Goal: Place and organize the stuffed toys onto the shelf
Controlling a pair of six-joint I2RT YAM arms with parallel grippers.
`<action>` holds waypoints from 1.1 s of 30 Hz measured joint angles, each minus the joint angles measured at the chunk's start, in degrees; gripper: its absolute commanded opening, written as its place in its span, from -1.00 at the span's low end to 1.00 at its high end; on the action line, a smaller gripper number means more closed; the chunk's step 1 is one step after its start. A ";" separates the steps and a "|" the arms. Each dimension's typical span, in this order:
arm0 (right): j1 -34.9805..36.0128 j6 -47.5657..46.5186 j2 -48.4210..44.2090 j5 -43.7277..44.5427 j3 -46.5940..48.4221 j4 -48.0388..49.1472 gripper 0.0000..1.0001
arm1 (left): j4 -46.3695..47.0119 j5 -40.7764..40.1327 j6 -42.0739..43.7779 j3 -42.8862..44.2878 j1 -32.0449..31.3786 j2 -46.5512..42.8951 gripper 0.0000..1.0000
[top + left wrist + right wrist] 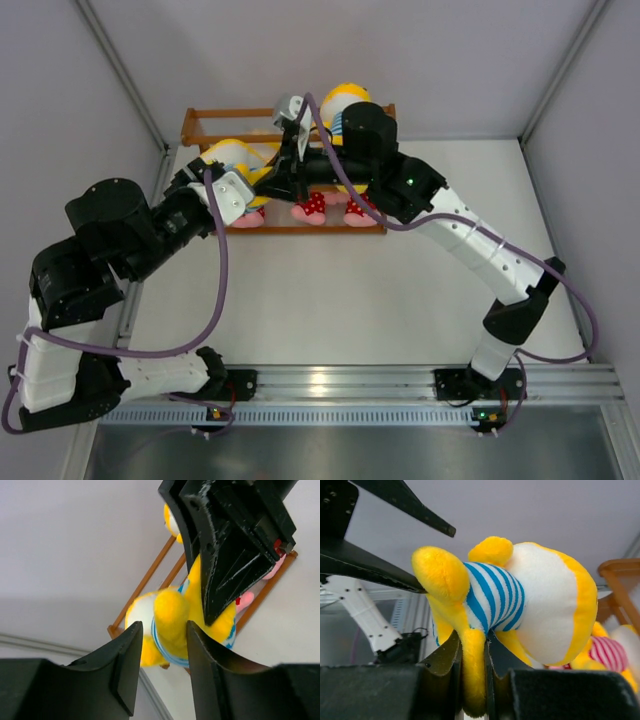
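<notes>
A yellow stuffed toy in a blue-striped white shirt [520, 595] hangs at the left end of the brown wooden shelf [225, 112]. My right gripper [474, 670] is shut on one of its yellow limbs. My left gripper [162, 665] stands open around another yellow limb of the same toy [170, 617], with a gap on the left side. The right gripper's black fingers [225, 565] cross just above it. Another yellow toy [345, 100] sits at the shelf's back. Toys' red dotted legs and pink feet lie along its front tier.
A yellow toy in a pink-striped shirt [607, 652] shows behind the held one. Grey walls enclose the white table [350, 290] on three sides. Both arms crowd the shelf's left half. An aluminium rail [340, 380] runs along the near edge.
</notes>
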 measured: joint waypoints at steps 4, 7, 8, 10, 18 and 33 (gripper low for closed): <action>0.13 -11.02 0.63 4.96 0.31 1.14 -1.00 | 0.00 -2.10 0.31 -0.90 1.92 -1.25 0.40; 0.13 -20.17 2.27 9.46 0.85 3.50 -1.00 | 0.02 -4.15 0.28 -1.42 3.52 -1.92 0.91; 0.13 -22.56 3.10 10.60 1.22 4.26 -1.00 | 0.04 -4.96 0.15 -1.66 4.15 -2.25 0.97; -0.20 -26.84 6.14 12.50 3.26 5.55 -1.00 | 0.07 -6.71 -0.09 -2.32 5.35 -2.93 0.96; -4.37 -33.11 23.61 14.64 16.04 6.54 -1.00 | 0.13 -13.46 0.00 -3.56 9.46 -3.96 0.97; -9.79 -33.42 28.83 15.74 19.85 6.69 -1.00 | 0.22 -17.00 0.04 -1.33 10.23 -2.38 0.97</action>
